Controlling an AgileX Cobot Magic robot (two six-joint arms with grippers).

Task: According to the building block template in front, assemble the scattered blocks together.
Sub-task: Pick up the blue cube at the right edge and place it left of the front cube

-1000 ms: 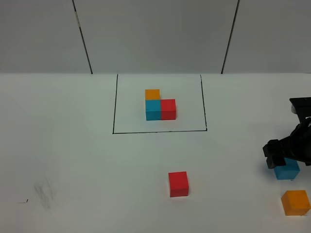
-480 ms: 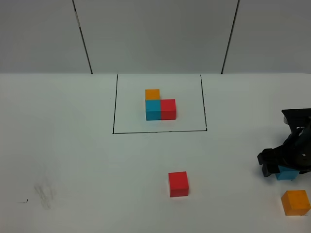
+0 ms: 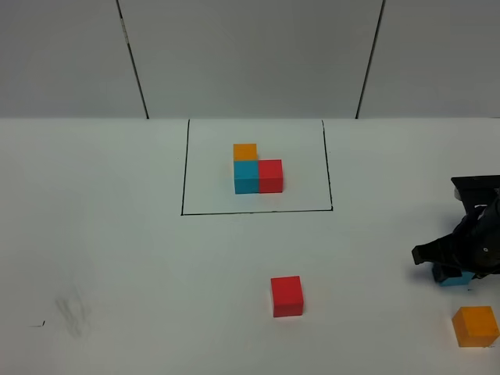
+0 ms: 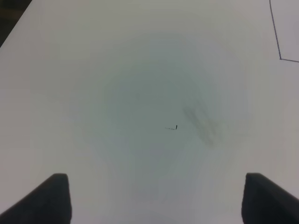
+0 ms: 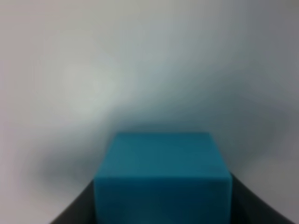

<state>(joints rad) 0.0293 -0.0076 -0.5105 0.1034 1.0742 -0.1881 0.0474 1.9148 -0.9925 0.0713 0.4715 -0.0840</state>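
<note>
- The right gripper (image 3: 455,267) is low on the tabletop at the right edge of the high view, its dark fingers clamped on the blue cube (image 3: 456,279). Only a sliver of the cube's lower face shows beneath the black body.
- In the right wrist view the blue cube (image 5: 162,182) fills the space between the jaws of the right gripper (image 5: 162,212). It is plain and matte, with square edges and a flat top, and a dark finger presses against each side. The view is soft and blurred.
- The left gripper (image 4: 159,198) hangs over bare table with its jaws spread wide apart and nothing between them. Its two dark, blunt fingertips (image 4: 55,196) show at the corners of the wrist view.
- The red cube (image 3: 287,296) sits alone near the middle of the table, in front of the outlined area and well apart from the others.
- The orange cube (image 3: 476,326) lies near the right front corner, near the gripped blue one but not touching it.
- The building block template (image 3: 256,170) sits inside a thin black rectangle line (image 3: 258,212). Its three smaller cubes are joined in an L: blue and red side by side, orange behind the blue.
- The table (image 3: 117,258) is smooth, matte white, with a faint grey smudge (image 3: 72,308) on the left side.
</note>
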